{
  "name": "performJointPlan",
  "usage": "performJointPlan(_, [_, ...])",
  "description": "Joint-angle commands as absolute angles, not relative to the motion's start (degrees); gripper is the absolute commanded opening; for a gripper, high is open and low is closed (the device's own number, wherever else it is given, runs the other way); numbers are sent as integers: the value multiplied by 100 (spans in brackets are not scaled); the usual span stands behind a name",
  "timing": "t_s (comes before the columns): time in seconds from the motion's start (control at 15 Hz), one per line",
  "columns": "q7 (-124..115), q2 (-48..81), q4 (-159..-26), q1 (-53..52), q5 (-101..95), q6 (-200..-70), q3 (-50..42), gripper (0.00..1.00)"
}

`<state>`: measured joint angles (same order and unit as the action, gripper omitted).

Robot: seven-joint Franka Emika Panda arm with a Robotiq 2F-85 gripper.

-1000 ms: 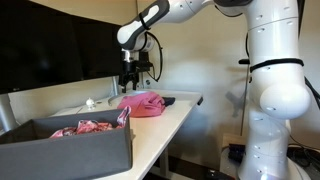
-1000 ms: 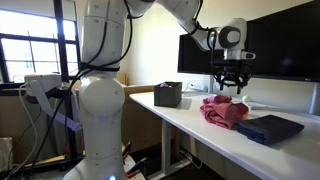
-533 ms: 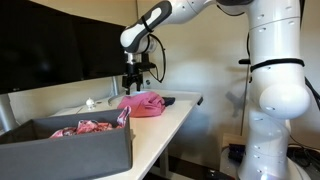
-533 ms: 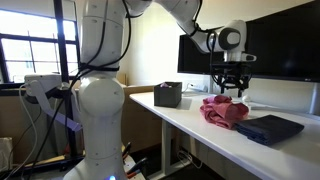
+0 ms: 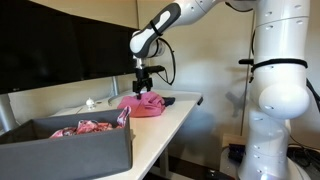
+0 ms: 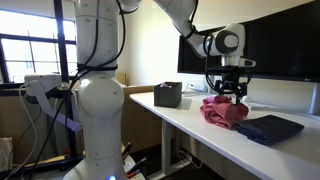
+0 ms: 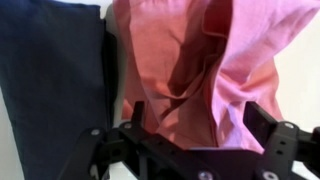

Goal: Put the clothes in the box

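Observation:
A plain rose-pink garment [image 5: 143, 103] lies crumpled on the white table, also seen in an exterior view [image 6: 224, 110] and filling the wrist view [image 7: 200, 70]. My gripper [image 5: 143, 88] hangs open just above it, jaws wide apart on either side of the fabric with nothing held [image 7: 195, 115]. The dark grey box [image 5: 70, 150] stands at the near end of the table in an exterior view and far back in an exterior view [image 6: 168, 94]. A patterned pink garment [image 5: 88, 127] lies inside the box.
A dark navy cloth [image 6: 268, 128] lies next to the rose-pink garment, at the left of the wrist view [image 7: 50, 80]. A black monitor [image 5: 60, 45] stands behind the table. The robot's white base [image 5: 278, 164] is beside the table's edge.
The gripper has moved sideways from behind the rose-pink garment to directly over it and dropped slightly. It has stayed open.

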<state>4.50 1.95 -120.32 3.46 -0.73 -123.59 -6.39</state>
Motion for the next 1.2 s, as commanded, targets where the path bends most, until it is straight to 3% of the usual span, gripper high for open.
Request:
performJointPlan(0.0, [313, -103, -12527, 427, -190, -12559, -609, 100])
performJointPlan(1.13, [534, 228, -12979, 399, 67, -13137, -536, 100])
